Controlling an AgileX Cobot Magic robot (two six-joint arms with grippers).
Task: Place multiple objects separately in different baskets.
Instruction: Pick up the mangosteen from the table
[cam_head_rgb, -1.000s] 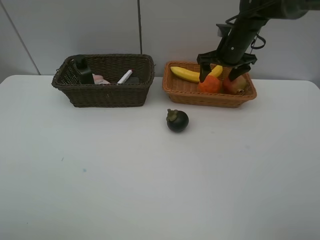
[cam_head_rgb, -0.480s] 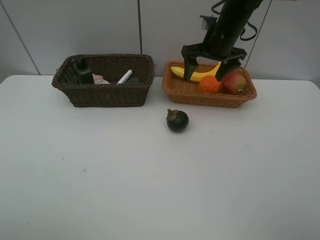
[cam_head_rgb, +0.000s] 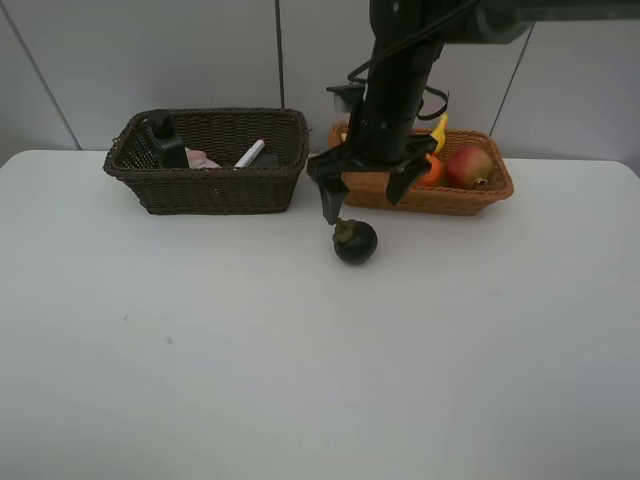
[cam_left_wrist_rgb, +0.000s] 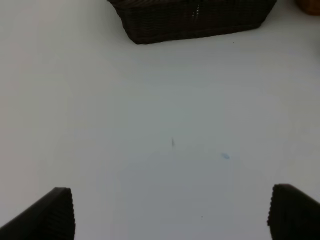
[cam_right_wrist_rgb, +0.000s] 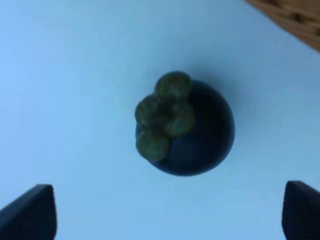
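Exterior view: right gripper, wide open and empty, hangs above the mangosteen on the table, near the tan basket. Left wrist view: left gripper open, empty, facing the dark basket. Right wrist view: mangosteen centred between the jaws; next, probably descend and close.

A plain white table fills the lower part of the exterior high view, matte and evenly lit, with 2 tiny specks near its left side. Behind it stands a pale grey panelled wall with thin dark seams, possibly 3 of them.
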